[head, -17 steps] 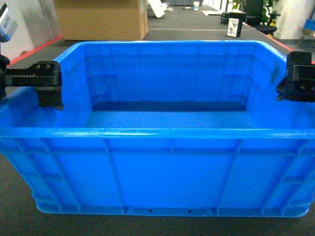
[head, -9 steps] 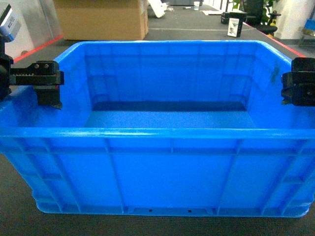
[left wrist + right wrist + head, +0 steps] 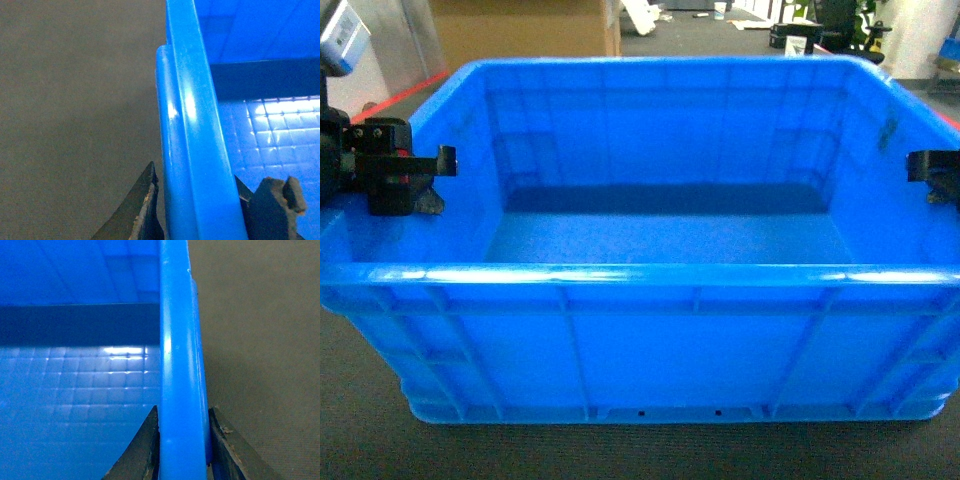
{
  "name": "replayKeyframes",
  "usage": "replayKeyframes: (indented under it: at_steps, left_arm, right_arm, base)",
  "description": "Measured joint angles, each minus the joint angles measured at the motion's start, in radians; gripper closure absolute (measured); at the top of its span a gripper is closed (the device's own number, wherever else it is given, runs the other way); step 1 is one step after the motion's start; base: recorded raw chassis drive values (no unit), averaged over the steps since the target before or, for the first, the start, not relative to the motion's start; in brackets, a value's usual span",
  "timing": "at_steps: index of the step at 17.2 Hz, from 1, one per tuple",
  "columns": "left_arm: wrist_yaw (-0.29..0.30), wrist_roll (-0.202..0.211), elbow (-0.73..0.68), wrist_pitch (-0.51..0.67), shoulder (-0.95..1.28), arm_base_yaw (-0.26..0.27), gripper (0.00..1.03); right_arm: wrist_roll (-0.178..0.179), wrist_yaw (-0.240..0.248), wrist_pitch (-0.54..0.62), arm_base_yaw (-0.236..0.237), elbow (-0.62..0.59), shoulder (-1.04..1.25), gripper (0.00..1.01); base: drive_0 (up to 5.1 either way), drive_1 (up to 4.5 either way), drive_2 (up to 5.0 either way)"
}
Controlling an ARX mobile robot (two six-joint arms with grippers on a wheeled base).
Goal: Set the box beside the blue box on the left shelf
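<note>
The box [image 3: 660,340] fills almost the whole head view, its long ribbed front wall nearest the camera and its thick rim running level across the picture. It sits over dark grey carpet [image 3: 360,400], and from this view it cannot be told whether its base touches that floor. Inside, the floor of the box shows a faint square grid, with a dark band of shadow along the foot of the far wall.

At the left end of the box, the left gripper [image 3: 405,180] straddles the rim. The left wrist view shows one black finger [image 3: 142,210] on the outer side of the rim, with a thin slice of carpet between them higher up, and the other finger on the inner side against the wall; whether it presses firmly on the plastic cannot be told. At the right end of the box, the right gripper [image 3: 938,175] is only partly in view at the picture's edge. In the right wrist view its two fingers [image 3: 227,450] sit tight against both sides of the rim, closed onto it with no gap showing.

Beyond the far wall of the box, a large cardboard carton [image 3: 520,25] stands on the carpet to the left. A red line [image 3: 400,95] on the floor runs near it. Farther back, to the right of the box, stand small dark items too distant to make out.
</note>
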Motion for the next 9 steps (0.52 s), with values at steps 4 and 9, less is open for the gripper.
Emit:
replayKeyframes:
  at_steps: [4, 9]
  left_arm:
    - [-0.046, 0.042, -0.203, 0.317, -0.228, -0.039, 0.72]
    - [-0.142, 0.125, -0.511, 0.53, -0.488, -0.114, 0.72]
  right_arm:
    - [-0.009, 0.05, 0.149, 0.014, -0.152, -0.233, 0.8]
    - [0.017, 0.117, 0.047, 0.073, -0.372, -0.535, 0.8]
  base:
    - [0.0, 0.0, 0.0]
    - [0.0, 0.0, 0.0]
